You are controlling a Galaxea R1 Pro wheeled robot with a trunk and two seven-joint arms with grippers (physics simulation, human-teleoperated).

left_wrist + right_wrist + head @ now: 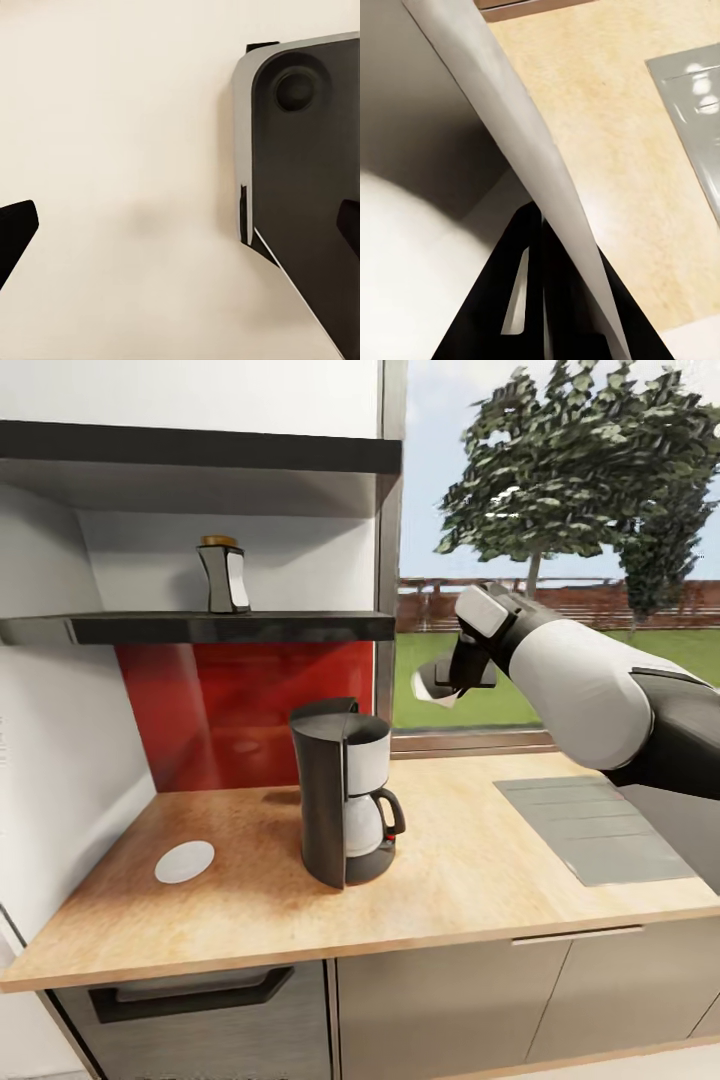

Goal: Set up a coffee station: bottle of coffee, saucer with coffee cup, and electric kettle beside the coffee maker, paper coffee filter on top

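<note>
On the black wall shelf [300, 626] at the left stood the dark, gold-capped bottle of coffee [224, 576], upright and not yet brought down. Below it, a small white round saucer [184, 861] lay flat on the pale wooden tabletop [470, 870], well apart from the tall black-and-silver coffee maker [343, 803], which stood upright near the middle with its flat dark lid uppermost. To the right of the machine and above its lid level, the right tool [447, 685] hung over the rear edge of the tabletop, in front of the window. It was closed on a thin white paper coffee filter [521, 146]; in the right wrist view the two dark fingers [521, 289] were pressed together with the sheet's edge between them. From that tool the lid lay down and to the left, so the coming move would, in my judgement, be a short carry leftward and then downward, and the right arm was plainly the nearer one. A grey inset cooktop panel [595, 827] lay farther right. The left tool [180, 225] stood wide open and empty in its wrist view, over a plain pale surface.
</note>
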